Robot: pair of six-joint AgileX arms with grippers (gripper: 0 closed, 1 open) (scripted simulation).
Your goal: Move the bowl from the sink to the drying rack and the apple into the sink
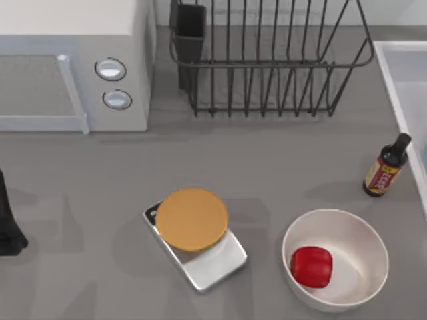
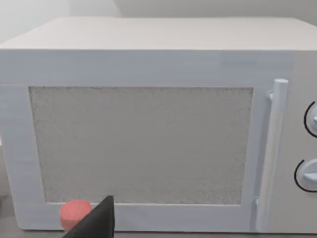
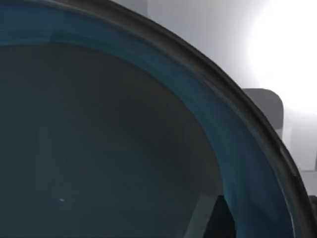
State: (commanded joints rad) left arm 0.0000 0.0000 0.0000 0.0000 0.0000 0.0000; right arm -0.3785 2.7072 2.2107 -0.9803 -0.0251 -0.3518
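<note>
The red apple [image 1: 311, 267] lies inside a large white bowl [image 1: 360, 257] at the front right of the table. The pale sink [image 1: 408, 80] runs along the right edge. At the back centre stands the dark wire drying rack [image 1: 267, 73], with its black utensil cup [image 1: 190, 33] at its left end. The teal-blue bowl [image 3: 99, 139] is very close in the right wrist view, its dark rim curving across the picture; my right gripper's dark tip [image 3: 218, 220] sits just inside it. My left gripper [image 1: 8, 230] is parked at the table's left edge.
A white microwave [image 1: 73, 67] stands at the back left, and the left wrist view faces its door [image 2: 143, 144]. A kitchen scale with an orange disc [image 1: 192, 219] lies in the front middle. A dark bottle [image 1: 385, 167] stands beside the sink.
</note>
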